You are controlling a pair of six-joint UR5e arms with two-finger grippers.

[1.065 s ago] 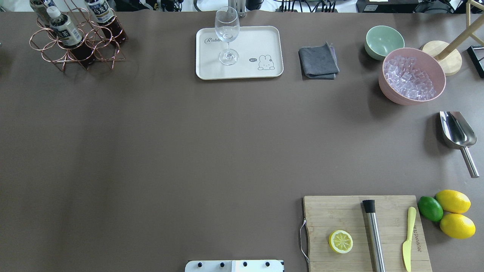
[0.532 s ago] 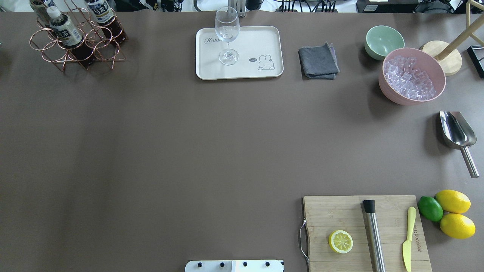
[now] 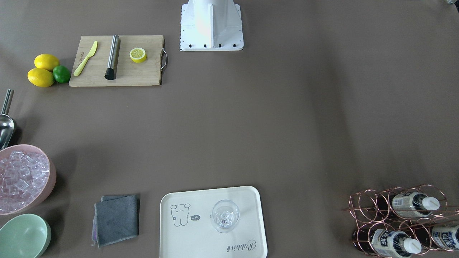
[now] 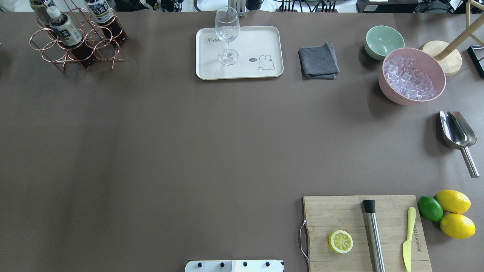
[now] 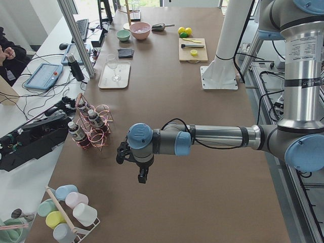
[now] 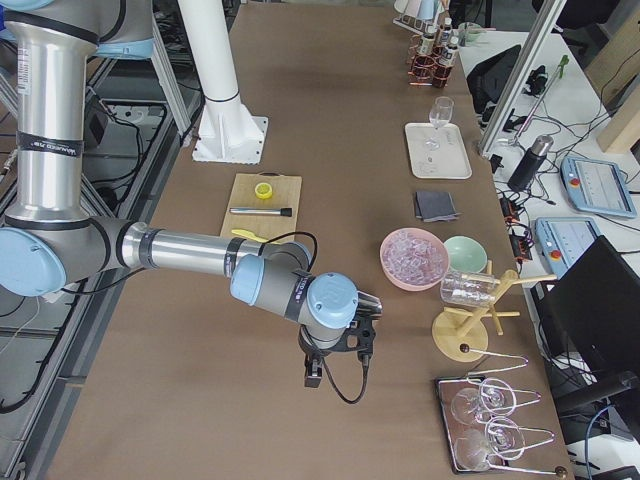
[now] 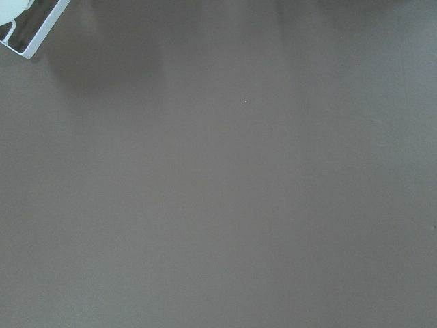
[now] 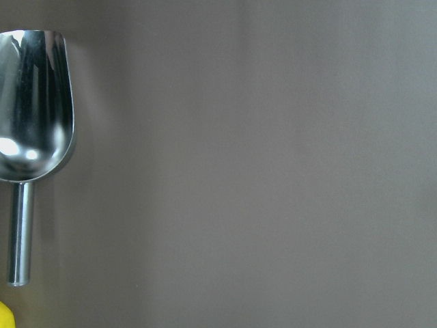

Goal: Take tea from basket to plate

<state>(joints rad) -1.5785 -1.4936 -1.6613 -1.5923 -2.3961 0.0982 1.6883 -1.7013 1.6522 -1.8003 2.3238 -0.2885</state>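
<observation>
Nothing moved, tea (image 4: 64, 31) in corner basket (image 4: 45, 56), plate (image 4: 261, 39) apart, left pincer (image 5: 143, 177), right pincer (image 6: 312, 377) unreadable

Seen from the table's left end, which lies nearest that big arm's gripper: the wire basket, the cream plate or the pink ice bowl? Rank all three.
From the left gripper:
1. basket, close beside it at the near end.
2. plate, midway along the table, on the operators' side.
3. pink ice bowl, at the far end.
</observation>
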